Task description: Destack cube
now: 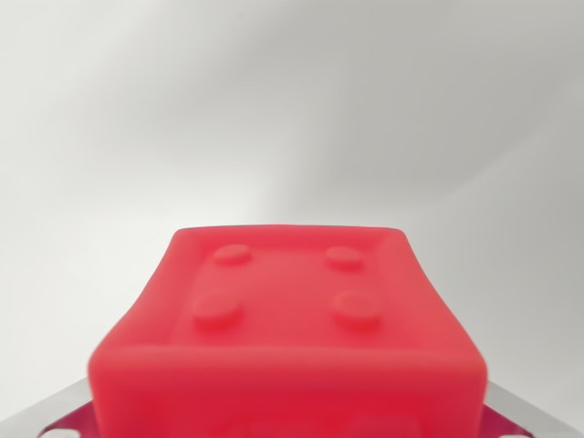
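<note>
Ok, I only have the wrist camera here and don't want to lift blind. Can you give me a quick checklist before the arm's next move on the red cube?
1. Red cube in view and close under the camera: ok; it fills the lower middle.
2. Cube centred: ok, roughly midway across the wrist view.
3. Top face clear: ok; four round studs inside a raised rim, nothing on it.
4. Fingers either side of the cube: cannot tell; only shiny metal corners show at the bottom edge.
5. Gripper closed on the cube: cannot tell.
6. Second cube underneath: cannot tell; the red cube hides whatever is below.
</note>
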